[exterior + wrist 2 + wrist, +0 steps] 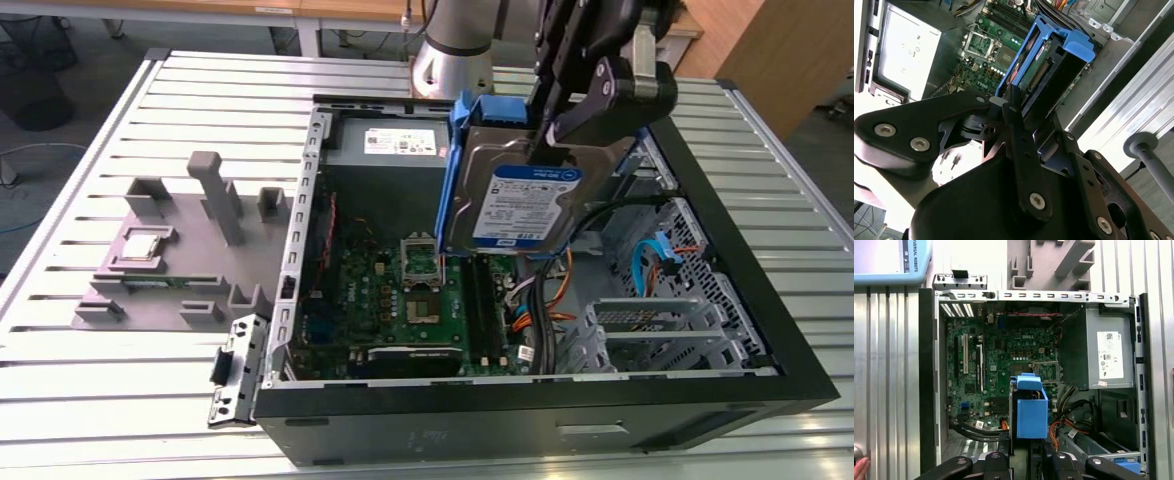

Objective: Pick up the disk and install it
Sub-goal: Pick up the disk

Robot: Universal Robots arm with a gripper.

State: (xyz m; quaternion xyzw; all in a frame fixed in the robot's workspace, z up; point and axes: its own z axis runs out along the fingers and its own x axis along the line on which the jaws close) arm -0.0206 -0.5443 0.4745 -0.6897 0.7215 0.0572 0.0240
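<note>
The disk (511, 200) is a silver hard drive with a white and dark blue label in a blue plastic carrier. It hangs upright above the open computer case (747, 385), over the motherboard (400, 300). My gripper (554, 135) is shut on its upper end, coming down from above. In both wrist views the blue carrier (1054, 47) (1030, 412) sticks out from between the black fingers (1013, 107), pointing down into the case. The gripper (1029, 455) frames the carrier from both sides.
A grey power-supply box (387, 145) with a white sticker sits at the case's far end. A metal drive cage (654, 335) and loose orange and blue cables (661, 255) lie on the exterior view's right. A grey fixture (187, 250) stands on the slatted table (107, 400). A fingertip (858, 469) shows at one edge.
</note>
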